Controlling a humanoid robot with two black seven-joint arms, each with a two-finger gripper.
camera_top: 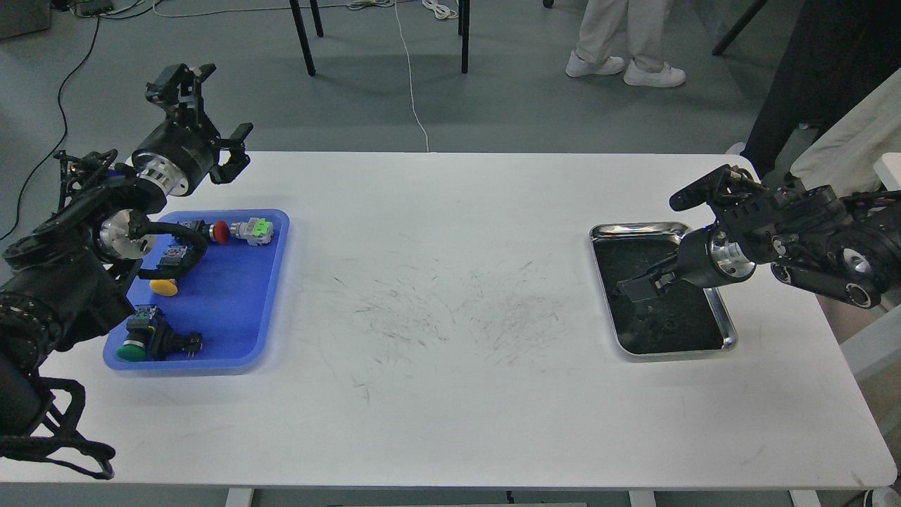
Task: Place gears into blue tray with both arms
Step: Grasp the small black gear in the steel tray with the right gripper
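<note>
On the left of the white surface (450,366) lies the blue tray (232,310), holding several push-button switches (243,230). At its far edge the left gripper (211,120) hangs in the air with its fingers spread apart. Well to the right sits the steel tray (728,331); the right gripper (637,287) points down over its dark bottom, and I cannot tell whether its fingers are apart. One small dark gear (666,325) seems to lie near that tray's near end.

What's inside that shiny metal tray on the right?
The steel tray has a dark bottom; one tiny black gear shows near its front. The right gripper hangs over the middle, hiding part of the bottom, so other gears may lie unseen.
</note>
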